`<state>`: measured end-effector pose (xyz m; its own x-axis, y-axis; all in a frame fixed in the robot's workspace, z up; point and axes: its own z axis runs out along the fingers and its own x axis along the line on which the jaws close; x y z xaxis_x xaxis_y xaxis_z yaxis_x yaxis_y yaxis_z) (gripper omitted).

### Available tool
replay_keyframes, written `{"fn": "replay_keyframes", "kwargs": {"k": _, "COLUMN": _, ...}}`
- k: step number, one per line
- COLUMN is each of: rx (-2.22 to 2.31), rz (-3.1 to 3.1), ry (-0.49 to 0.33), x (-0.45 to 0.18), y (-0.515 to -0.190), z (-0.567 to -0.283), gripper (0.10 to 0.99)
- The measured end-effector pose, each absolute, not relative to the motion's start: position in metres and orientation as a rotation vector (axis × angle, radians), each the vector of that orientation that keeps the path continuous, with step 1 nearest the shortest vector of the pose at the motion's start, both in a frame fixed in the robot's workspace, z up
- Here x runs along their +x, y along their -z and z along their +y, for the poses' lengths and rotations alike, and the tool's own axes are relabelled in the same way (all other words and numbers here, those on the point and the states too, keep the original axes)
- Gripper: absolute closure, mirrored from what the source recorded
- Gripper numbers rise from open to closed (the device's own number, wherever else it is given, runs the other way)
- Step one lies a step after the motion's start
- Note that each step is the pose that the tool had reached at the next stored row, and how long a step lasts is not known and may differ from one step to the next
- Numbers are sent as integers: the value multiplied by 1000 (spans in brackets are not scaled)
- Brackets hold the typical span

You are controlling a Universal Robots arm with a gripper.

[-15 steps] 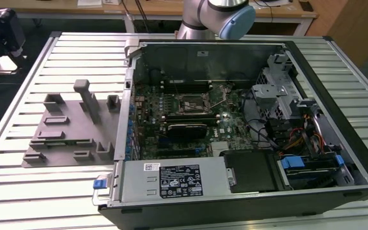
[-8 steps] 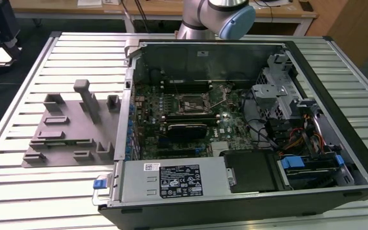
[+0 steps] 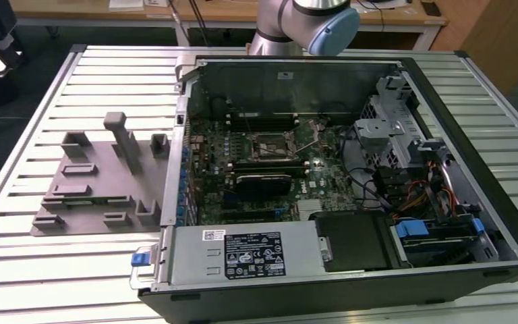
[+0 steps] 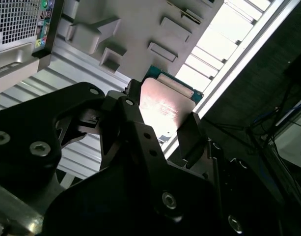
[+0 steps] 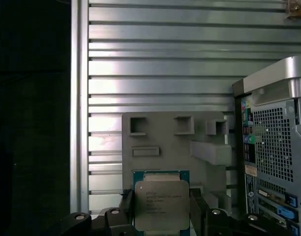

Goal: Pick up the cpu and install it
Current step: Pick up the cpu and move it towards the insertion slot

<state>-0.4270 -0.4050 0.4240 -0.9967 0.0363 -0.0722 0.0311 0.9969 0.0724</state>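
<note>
Hand (image 5: 161, 219) clamped on the cpu (image 5: 161, 202)
The cpu sits in its grip: square, with a dull silver lid, faint print and a green rim. Just beyond the hand lies the grey tray (image 5: 160, 135) on the slatted worktop (image 5: 160, 69).

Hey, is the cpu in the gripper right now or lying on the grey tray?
In the gripper: in both wrist views its fingers flank the cpu, which is held clear above the grey tray.
</note>
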Motion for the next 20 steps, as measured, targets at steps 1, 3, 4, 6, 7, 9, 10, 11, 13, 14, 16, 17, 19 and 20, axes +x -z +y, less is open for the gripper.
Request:
{"fn": "replay_keyframes", "kwargs": {"k": 1, "rx": 52, "rz": 3065, "ry": -109, "x": -427, "y": -427, "z": -405, "gripper": 545}}
{"fn": "replay_keyframes", "kwargs": {"k": 3, "rx": 52, "rz": 3065, "ry": -109, "x": -427, "y": -431, "z": -405, "gripper": 545}}
{"fn": "replay_keyframes", "kwargs": {"k": 4, "rx": 52, "rz": 3064, "ry": -110, "x": -427, "y": -431, "z": -405, "gripper": 545}}
{"fn": "replay_keyframes", "kwargs": {"k": 6, "rx": 52, "rz": 3064, "ry": -110, "x": -427, "y": -431, "z": -405, "gripper": 545}}
{"fn": "replay_keyframes", "kwargs": {"k": 7, "rx": 52, "rz": 3065, "ry": -109, "x": -427, "y": -431, "z": -405, "gripper": 545}}
{"fn": "replay_keyframes", "kwargs": {"k": 9, "rx": 52, "rz": 3065, "ry": -109, "x": -425, "y": -431, "z": -405, "gripper": 545}}
{"fn": "replay_keyframes", "kwargs": {"k": 10, "rx": 52, "rz": 3065, "ry": -109, "x": -423, "y": -431, "z": -405, "gripper": 545}}
{"fn": "replay_keyframes", "kwargs": {"k": 11, "rx": 52, "rz": 3065, "ry": -109, "x": -420, "y": -431, "z": -405, "gripper": 545}}
{"fn": "replay_keyframes", "kwargs": {"k": 13, "rx": 52, "rz": 3065, "ry": -109, "x": -414, "y": -431, "z": -405, "gripper": 545}}
{"fn": "replay_keyframes", "kwargs": {"k": 14, "rx": 52, "rz": 3065, "ry": -109, "x": -411, "y": -431, "z": -405, "gripper": 545}}
{"fn": "replay_keyframes", "kwargs": {"k": 16, "rx": 52, "rz": 3065, "ry": -109, "x": -404, "y": -431, "z": -405, "gripper": 545}}
{"fn": "replay_keyframes", "kwargs": {"k": 17, "rx": 52, "rz": 3065, "ry": -109, "x": -400, "y": -431, "z": -405, "gripper": 545}}
{"fn": "replay_keyframes", "kwargs": {"k": 19, "rx": 52, "rz": 3065, "ry": -109, "x": -393, "y": -431, "z": -405, "gripper": 545}}
{"fn": "replay_keyframes", "kwargs": {"k": 20, "rx": 52, "rz": 3065, "ry": -109, "x": -390, "y": -431, "z": -405, "gripper": 545}}
